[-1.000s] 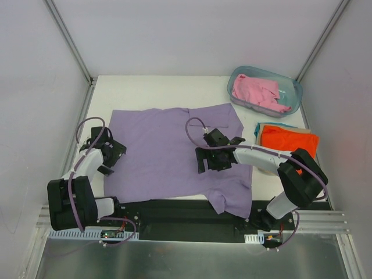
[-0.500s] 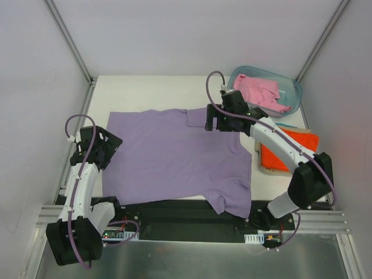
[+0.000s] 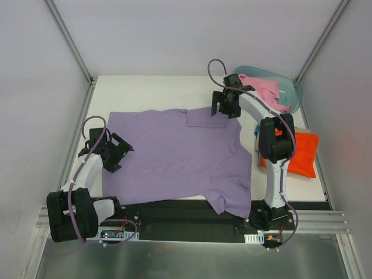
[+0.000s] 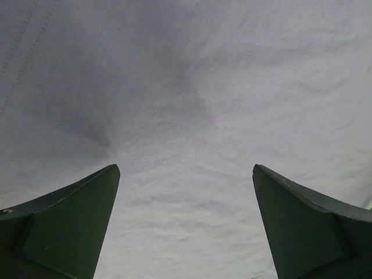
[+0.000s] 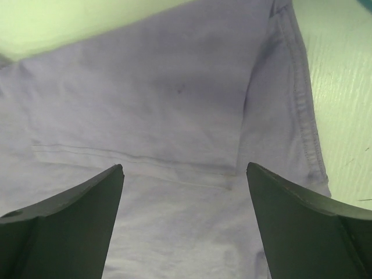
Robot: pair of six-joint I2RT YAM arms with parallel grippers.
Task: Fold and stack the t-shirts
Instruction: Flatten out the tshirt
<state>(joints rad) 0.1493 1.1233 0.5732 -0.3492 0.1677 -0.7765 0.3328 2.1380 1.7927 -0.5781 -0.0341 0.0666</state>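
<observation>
A lavender t-shirt (image 3: 174, 154) lies spread flat in the middle of the table, with a folded-in flap (image 3: 206, 117) at its far edge. My left gripper (image 3: 114, 152) is open and empty at the shirt's left edge; the left wrist view shows only lavender cloth (image 4: 186, 104) between the open fingers (image 4: 70, 221). My right gripper (image 3: 224, 106) is open and empty over the shirt's far edge; the right wrist view shows a hem and sleeve seam (image 5: 174, 168). A pink t-shirt (image 3: 264, 90) lies in the tub. An orange t-shirt (image 3: 299, 152) lies on a teal one (image 3: 257, 129) at the right.
The translucent blue-green tub (image 3: 293, 93) stands at the back right corner, just behind my right gripper. White walls close in the table on the left, back and right. The shirt's near right sleeve (image 3: 229, 200) hangs over the black front rail (image 3: 174, 212).
My right gripper has swung from the shirt's middle to its far edge beside the tub. My left gripper drew back off the shirt's left edge and returned to it. Both stay open.
</observation>
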